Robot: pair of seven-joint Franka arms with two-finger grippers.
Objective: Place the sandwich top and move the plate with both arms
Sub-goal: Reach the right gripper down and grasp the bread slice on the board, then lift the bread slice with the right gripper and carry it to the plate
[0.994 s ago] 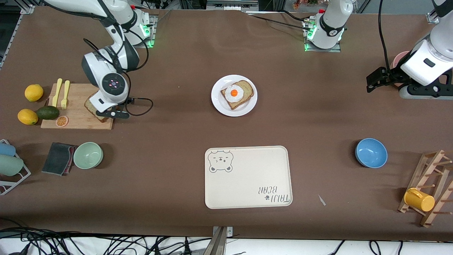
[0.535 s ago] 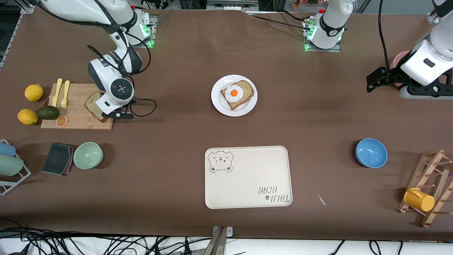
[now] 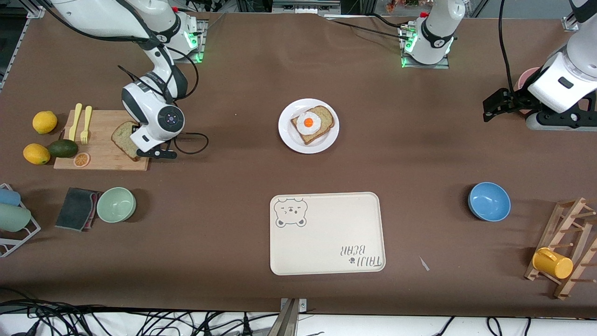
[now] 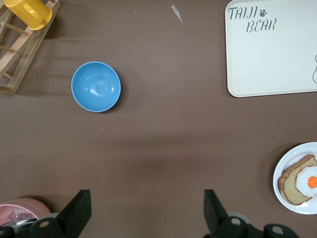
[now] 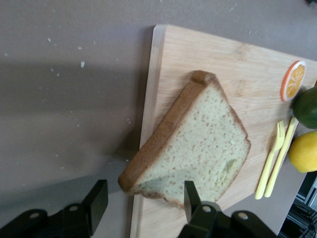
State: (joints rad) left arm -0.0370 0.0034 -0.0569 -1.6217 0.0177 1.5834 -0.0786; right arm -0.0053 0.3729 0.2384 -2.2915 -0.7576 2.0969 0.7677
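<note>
The sandwich top lies on the wooden cutting board at the right arm's end; it shows in the right wrist view. My right gripper is low at the board's edge, open, its fingers either side of the slice's corner. The white plate at mid-table bears a bread slice with a fried egg. My left gripper waits open and empty above the table at the left arm's end; the plate shows in its view.
A cream bear-printed tray lies nearer the camera than the plate. A blue bowl, a wooden rack with a yellow mug, a green bowl, a dark cloth, lemons, an avocado and yellow forks surround.
My right gripper has slid off the slice toward the board's edge nearest the plate, uncovering more of the bread. The left arm has not moved.
</note>
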